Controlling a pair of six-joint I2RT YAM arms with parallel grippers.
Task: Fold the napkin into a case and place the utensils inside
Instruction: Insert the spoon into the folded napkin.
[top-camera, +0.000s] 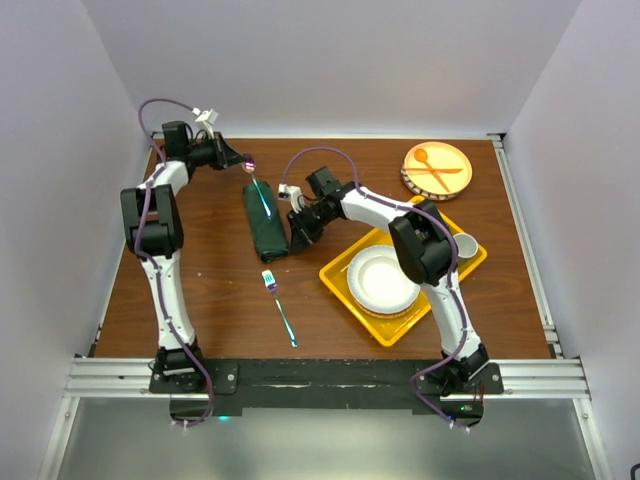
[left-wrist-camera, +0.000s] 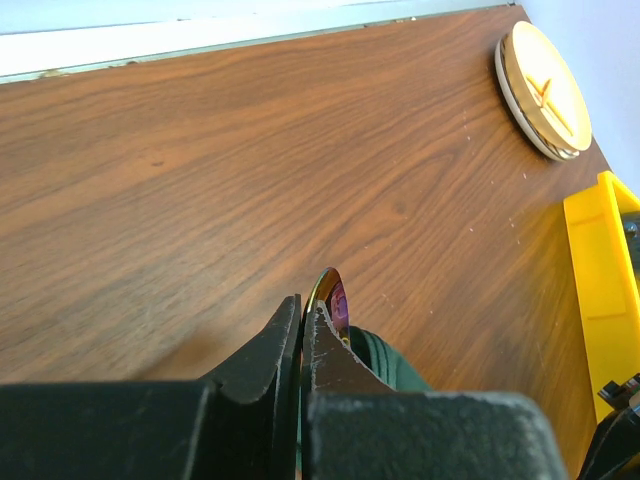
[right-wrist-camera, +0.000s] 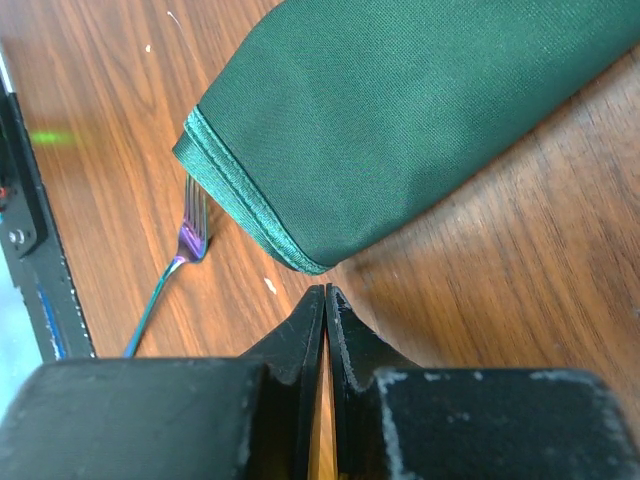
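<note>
Brown wood-grain table (top-camera: 200, 260), matte, inside plain white walls. The dark green napkin is already a narrow flat case (top-camera: 266, 228), soft woven cloth with a stitched hem, near the table's centre.

Step in hand, as I judge it: loading the spoon (left-wrist-camera: 334, 296). My left pincer (left-wrist-camera: 302, 310) is clamped on this thin iridescent metal at the case's twelve o'clock end; whether it is inside or on top I cannot tell. My right pincer (right-wrist-camera: 326, 295) is pressed together, empty, at the case's three o'clock edge.

The fork (top-camera: 280, 308) lies bare at six o'clock; next, slide the spoon home, then fetch it.
</note>
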